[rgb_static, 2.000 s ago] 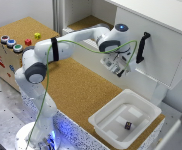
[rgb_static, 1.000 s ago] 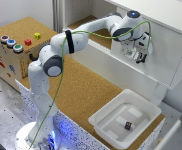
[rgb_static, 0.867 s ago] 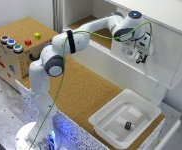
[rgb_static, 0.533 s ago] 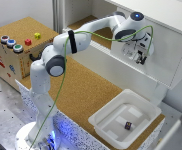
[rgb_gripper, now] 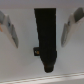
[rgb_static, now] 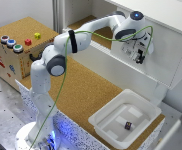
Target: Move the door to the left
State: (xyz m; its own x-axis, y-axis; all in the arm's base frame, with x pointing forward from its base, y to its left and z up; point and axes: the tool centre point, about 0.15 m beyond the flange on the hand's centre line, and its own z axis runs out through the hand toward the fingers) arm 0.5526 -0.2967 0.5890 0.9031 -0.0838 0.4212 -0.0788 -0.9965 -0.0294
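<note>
The door (rgb_static: 166,60) is a large flat white panel on the cabinet at the exterior view's right. Its short black bar handle (rgb_static: 141,58) is mostly covered by my hand there. My gripper (rgb_static: 137,51) is pressed up to the door at the handle. In the wrist view the black handle (rgb_gripper: 46,35) fills the middle, with the white door (rgb_gripper: 42,4) behind it. My gripper (rgb_gripper: 39,44) is open. One of my fingers (rgb_gripper: 10,30) stands on each side of the handle, with a gap to it on both sides.
A white plastic tub (rgb_static: 105,121) with a small dark object (rgb_static: 128,125) in it stands on the cork tabletop (rgb_static: 91,85) below the door. A cardboard box (rgb_static: 11,60) with coloured buttons stands at the exterior view's left. The white cabinet top (rgb_static: 161,11) runs above the door.
Two seconds ago my gripper hung lower and further left, off the door. It has risen and moved right to the handle, and has hardly moved in the last second.
</note>
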